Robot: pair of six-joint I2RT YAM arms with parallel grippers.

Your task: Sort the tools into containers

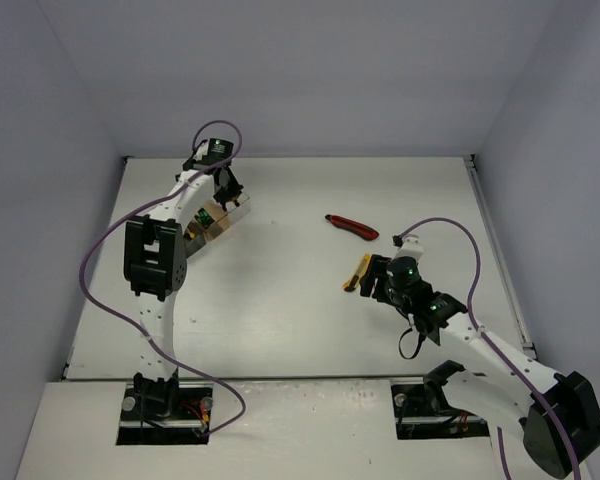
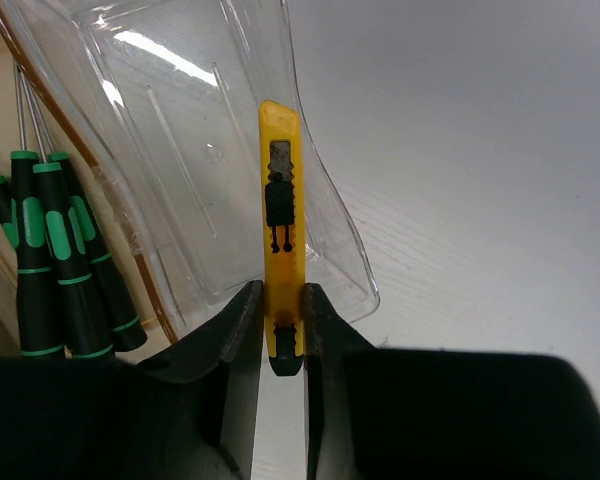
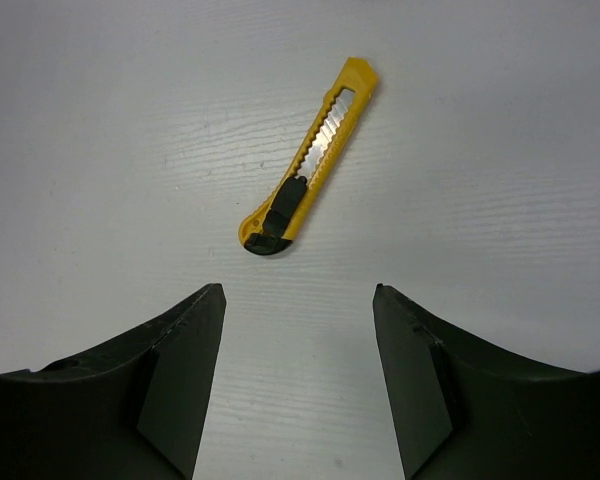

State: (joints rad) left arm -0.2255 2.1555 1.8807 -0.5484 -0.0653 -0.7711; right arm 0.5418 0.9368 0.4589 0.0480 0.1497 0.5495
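My left gripper (image 2: 280, 296) is shut on a yellow utility knife (image 2: 280, 220) by its black tail end. It holds the knife over the clear bin (image 2: 180, 130) at the end of the row of containers (image 1: 220, 222). Black-green screwdrivers (image 2: 55, 260) lie in the amber bin beside it. My right gripper (image 3: 300, 290) is open and empty above the table. A second yellow utility knife (image 3: 305, 185) lies flat just ahead of its fingertips and also shows in the top view (image 1: 359, 273). A red-black utility knife (image 1: 352, 227) lies on the table further back.
The containers stand at the far left of the white table (image 1: 280, 300), partly hidden under my left arm (image 1: 155, 255). Grey walls enclose the table on three sides. A purple cable (image 1: 450, 225) loops above my right arm.
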